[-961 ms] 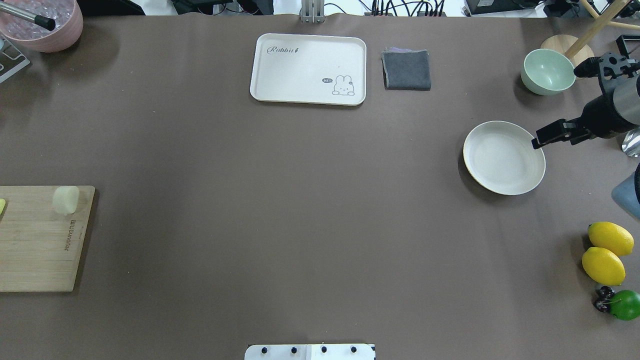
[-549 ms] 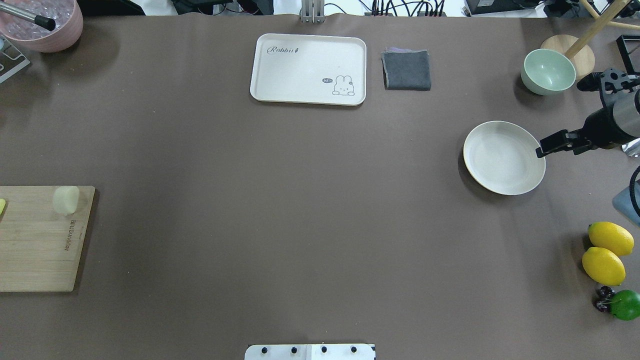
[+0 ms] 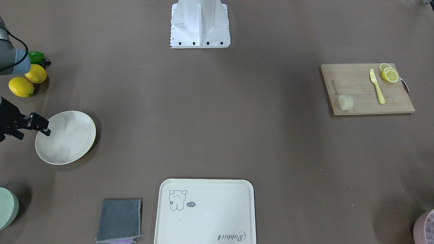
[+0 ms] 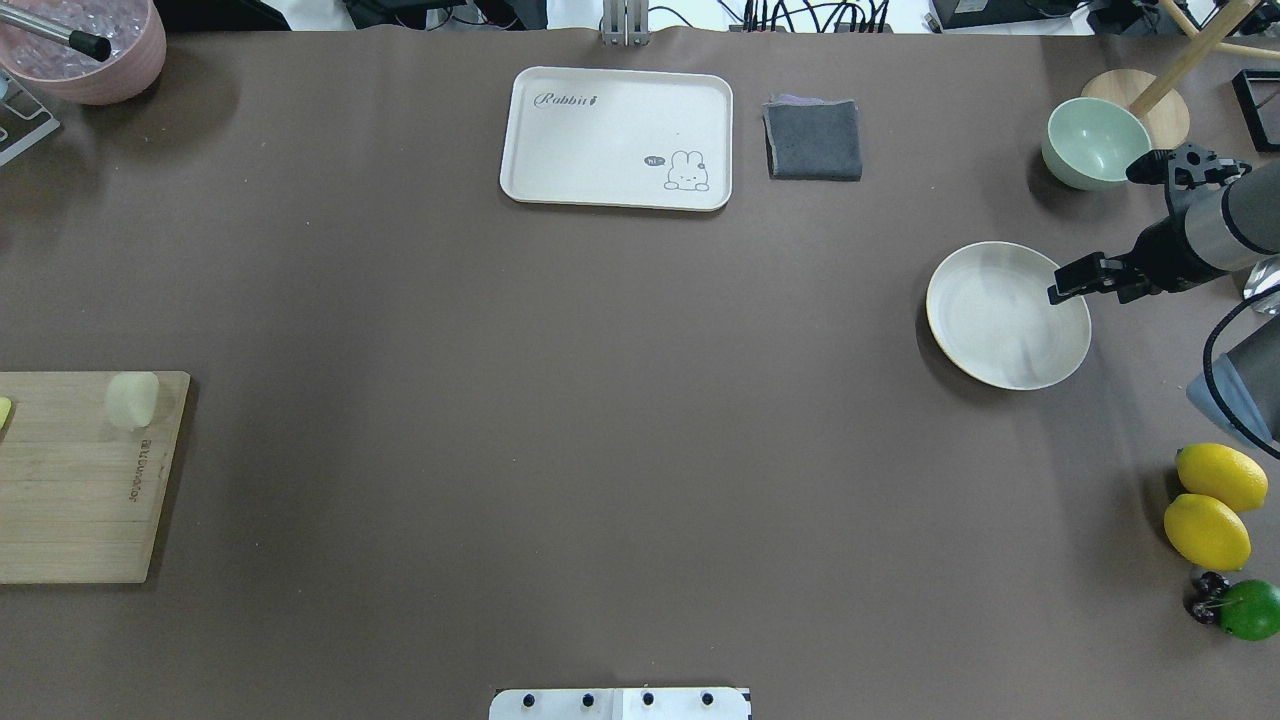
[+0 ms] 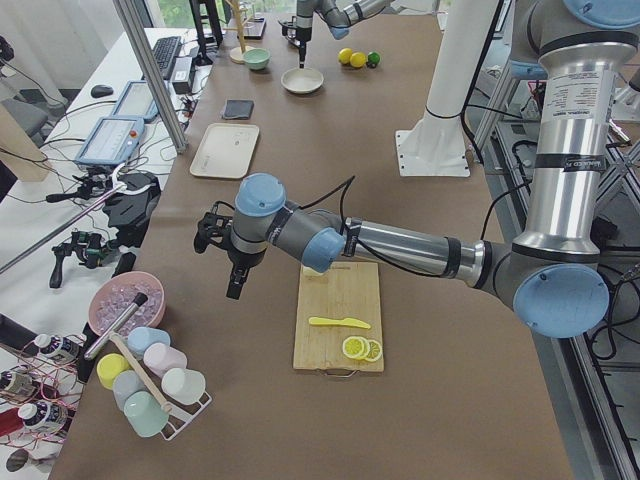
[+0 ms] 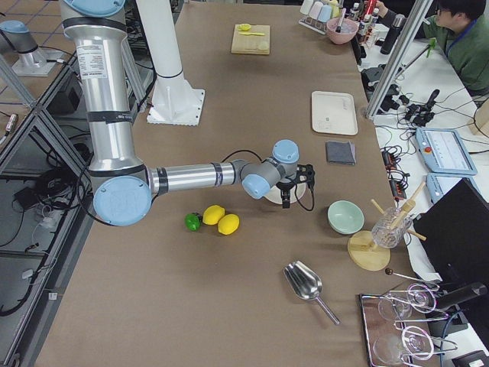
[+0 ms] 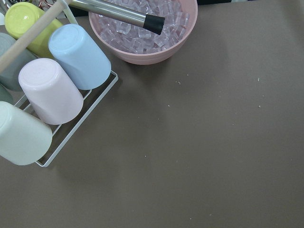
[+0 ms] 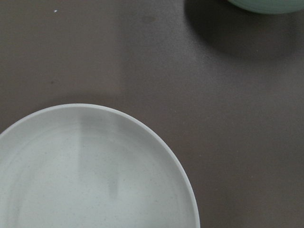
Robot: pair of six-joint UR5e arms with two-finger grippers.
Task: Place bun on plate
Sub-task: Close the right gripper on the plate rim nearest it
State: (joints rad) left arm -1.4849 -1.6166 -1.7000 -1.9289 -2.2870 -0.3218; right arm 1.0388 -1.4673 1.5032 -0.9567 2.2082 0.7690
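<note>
Moved: right gripper (image 4: 1066,287) now reaches further over the plate's (image 4: 985,320) right rim than half a second ago. We find plate, bun and everything else where they were.
Right gripper: it hangs over the plate's rim. We cannot tell whether its jaws stand wide or narrow.
Left gripper (image 5: 235,285): it hangs over the table by the ice bowl (image 7: 142,35) and cup rack (image 7: 71,128). Only the side view shows it, so we cannot tell how its jaws stand.
Bun (image 4: 132,399): it rests on the board's (image 4: 80,500) far corner, the one nearer the table's middle. It is well apart from the plate, and neither gripper touches it.
Edges: the board lies at the table's (image 4: 560,420) left edge, partly out of the overhead view. The plate lies near the right edge.
Open room: broad brown table runs between board and plate.
Far side: tray (image 4: 600,130) and cloth (image 4: 813,140) sit off that line.
Around plate: a green bowl (image 4: 1095,143) stands beyond it. Two lemons (image 4: 1220,477) and a lime (image 4: 1250,610) lie nearer the robot.
On board: knife (image 3: 377,86) and lemon slices (image 3: 389,74) lie apart from the bun.
</note>
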